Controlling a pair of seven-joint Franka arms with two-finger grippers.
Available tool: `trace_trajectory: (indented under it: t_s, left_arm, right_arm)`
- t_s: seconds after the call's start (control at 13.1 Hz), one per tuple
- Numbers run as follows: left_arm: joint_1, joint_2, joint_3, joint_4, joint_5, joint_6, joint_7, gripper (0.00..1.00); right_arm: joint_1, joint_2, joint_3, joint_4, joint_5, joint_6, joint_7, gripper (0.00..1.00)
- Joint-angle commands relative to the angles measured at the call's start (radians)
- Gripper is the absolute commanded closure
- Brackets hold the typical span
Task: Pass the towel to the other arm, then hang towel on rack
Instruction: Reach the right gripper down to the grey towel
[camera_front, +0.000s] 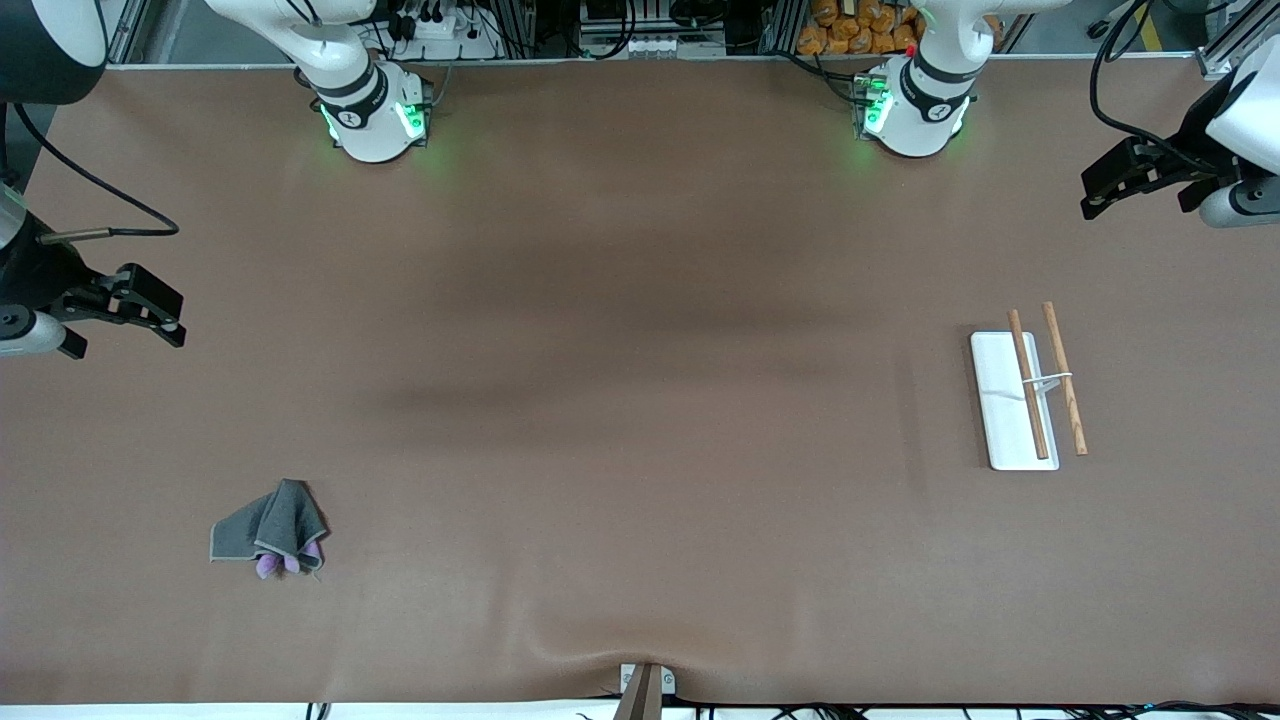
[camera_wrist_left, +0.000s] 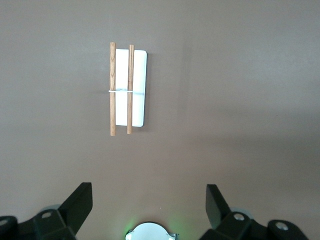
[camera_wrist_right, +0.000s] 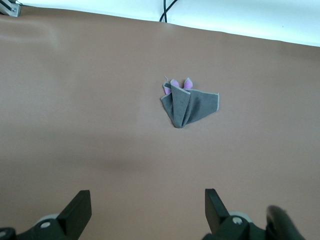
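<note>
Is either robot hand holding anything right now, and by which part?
Nothing is held. Both the left gripper and right gripper are open and empty; the towel lies untouched.

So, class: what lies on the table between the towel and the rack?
Nothing: the front view shows only bare brown table surface between the towel and the rack.
</note>
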Motion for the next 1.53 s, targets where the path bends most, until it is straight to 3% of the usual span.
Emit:
trace_trajectory:
  t_s: [0.0,0.69,0.99,1.45]
  left_arm:
    - [0.002,-0.009,0.002,0.006,-0.014,-0.016,0.021,0.00]
    - [0.005,0.008,-0.001,0.000,-0.014,-0.016,0.018,0.00]
    - [0.016,0.011,-0.001,-0.005,-0.038,-0.014,0.020,0.00]
    - [0.011,0.034,-0.001,-0.008,-0.038,-0.007,0.018,0.00]
  right_arm:
    - [0.004,-0.012,-0.001,0.003,-0.019,-0.022,-0.007,0.00]
    - [-0.024,0.053,-0.008,0.002,-0.045,0.003,-0.020,0.00]
    - [0.004,0.184,-0.005,-0.005,-0.209,0.135,-0.020,0.00]
    - [0.009,0.380,-0.005,-0.005,-0.203,0.286,-0.012,0.00]
